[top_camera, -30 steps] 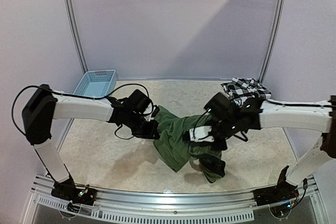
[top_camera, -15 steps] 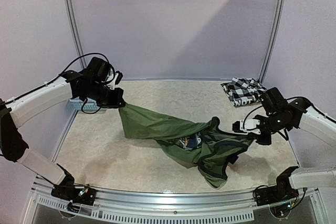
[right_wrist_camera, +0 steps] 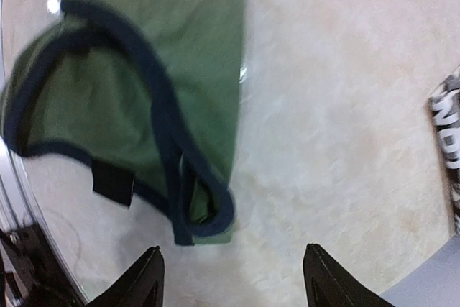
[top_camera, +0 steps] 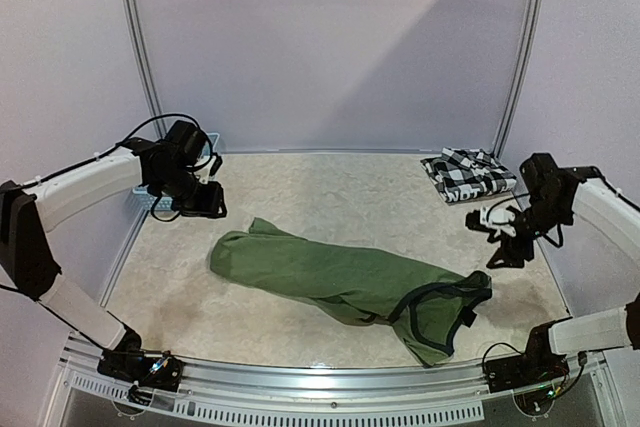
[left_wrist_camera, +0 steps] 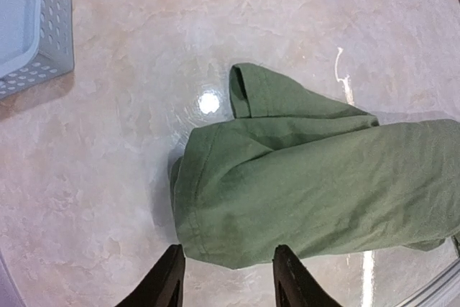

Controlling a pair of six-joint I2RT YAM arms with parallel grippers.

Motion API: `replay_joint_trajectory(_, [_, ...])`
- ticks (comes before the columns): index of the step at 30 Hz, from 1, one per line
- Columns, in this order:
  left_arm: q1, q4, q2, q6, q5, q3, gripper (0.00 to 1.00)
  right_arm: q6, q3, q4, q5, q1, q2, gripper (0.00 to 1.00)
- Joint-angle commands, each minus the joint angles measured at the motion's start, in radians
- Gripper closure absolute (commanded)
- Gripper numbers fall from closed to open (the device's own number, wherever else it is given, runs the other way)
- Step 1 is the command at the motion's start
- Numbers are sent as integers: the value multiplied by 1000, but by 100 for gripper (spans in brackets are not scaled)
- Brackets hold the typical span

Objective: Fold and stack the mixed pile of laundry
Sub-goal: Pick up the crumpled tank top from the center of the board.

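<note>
Left pincer (left_wrist_camera: 228, 257) far left, right pincer (right_wrist_camera: 232, 253) far right — both aloft, jaws apart.

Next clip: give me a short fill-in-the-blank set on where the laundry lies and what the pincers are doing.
1. The olive-green sleeveless cloth shirt lies on the beige marbled table, gripped by ____ pincer.
2. The black-and-white checked cloth shirt sits at the table's far ____ corner.
3. The light blue plastic lattice basket stands at the far ____ corner.
4. The left pincer and right pincer both have their jaws ____.
Missing words: neither; right; left; open.
</note>
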Motion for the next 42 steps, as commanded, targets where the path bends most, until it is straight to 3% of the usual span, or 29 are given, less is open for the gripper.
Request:
replay_joint_trajectory(1, [-14,31,-115,52,40,-22,56,124,151,-10,-239,92,48,33])
replay_joint_trajectory(4, [-14,-29,-120,59,32,-36,56,201,113,109,-178,271,42,39])
replay_joint_trajectory(9, [-13,-14,-143,36,77,-130,58,223,127,138,-185,488,155,61])
replay_joint_trajectory(18, [-17,64,-159,-49,216,-264,62,236,50,297,31,861,337,67])
replay_joint_trajectory(28, [-19,65,-238,-67,185,-299,62,332,-1,483,177,916,418,66])
replay_joint_trajectory(42, [-18,58,-252,-46,182,-303,61,364,4,489,275,1000,508,56])
